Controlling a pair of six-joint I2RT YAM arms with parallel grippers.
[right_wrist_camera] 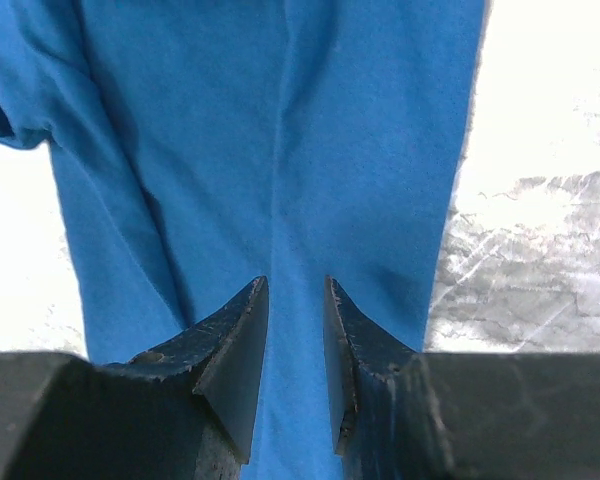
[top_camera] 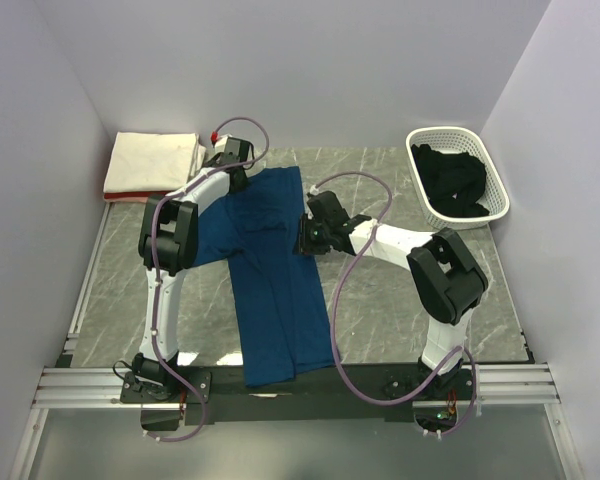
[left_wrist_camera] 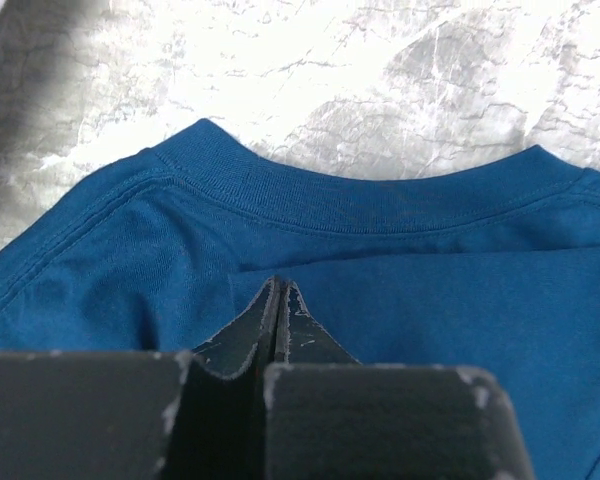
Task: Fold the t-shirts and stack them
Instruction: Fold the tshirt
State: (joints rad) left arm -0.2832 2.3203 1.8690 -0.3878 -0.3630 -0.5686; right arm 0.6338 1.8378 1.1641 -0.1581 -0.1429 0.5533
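Two grippers hang over one blue cloth t-shirt (top_camera: 280, 290), which lies flat down the middle of the grey marble table (top_camera: 380, 310). The left gripper (left_wrist_camera: 280, 290) has its fingers pressed together on the cloth just below the collar; whether it pinches the cloth cannot be told. The right gripper (right_wrist_camera: 296, 285) has its fingers a little apart, over the shirt near its right edge. Two folded shirts lie at the far left, a cream-white folded shirt (top_camera: 155, 158) on a pink-red folded shirt (top_camera: 125, 195). One black shirt (top_camera: 450, 180) sits in one white plastic lattice basket (top_camera: 458, 132).

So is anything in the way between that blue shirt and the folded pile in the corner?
Only the robot's own left arm lies across that gap; otherwise bare table between blue t-shirt and folded pile.
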